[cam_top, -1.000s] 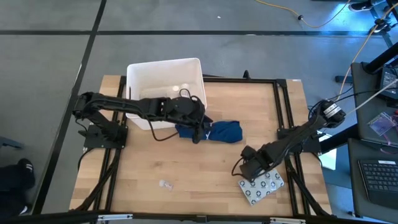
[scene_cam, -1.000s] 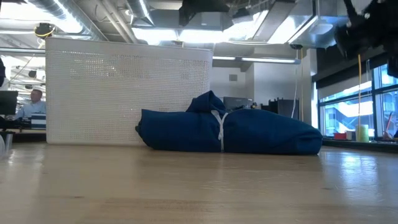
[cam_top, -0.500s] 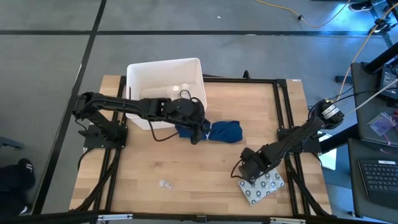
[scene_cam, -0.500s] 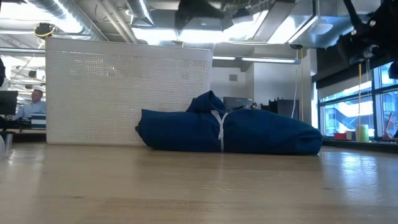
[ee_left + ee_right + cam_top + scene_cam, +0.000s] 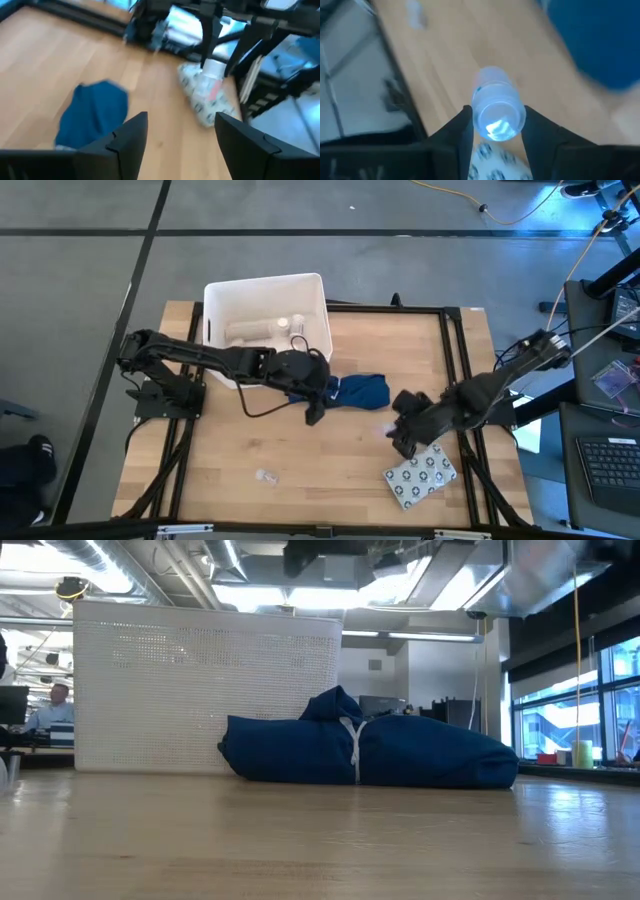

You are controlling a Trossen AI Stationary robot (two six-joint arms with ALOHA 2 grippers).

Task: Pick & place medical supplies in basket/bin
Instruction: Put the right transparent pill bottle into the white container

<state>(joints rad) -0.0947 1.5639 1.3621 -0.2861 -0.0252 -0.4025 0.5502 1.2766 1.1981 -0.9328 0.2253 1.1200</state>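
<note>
Two arms reach inward: our right gripper (image 5: 492,131) pinches a clear vial (image 5: 496,107) above the worktop (image 5: 300,460); our left gripper (image 5: 180,131) hangs wide open, empty, by the blue cloth (image 5: 360,391).

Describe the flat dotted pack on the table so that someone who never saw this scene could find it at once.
Look at the wooden table, at the front corner on the right arm's side. The dotted pack lies flat there, just in front of the right gripper, which holds a small vial. It is the only grey, dot-patterned item; the blue cloth is soft and plain.
</note>
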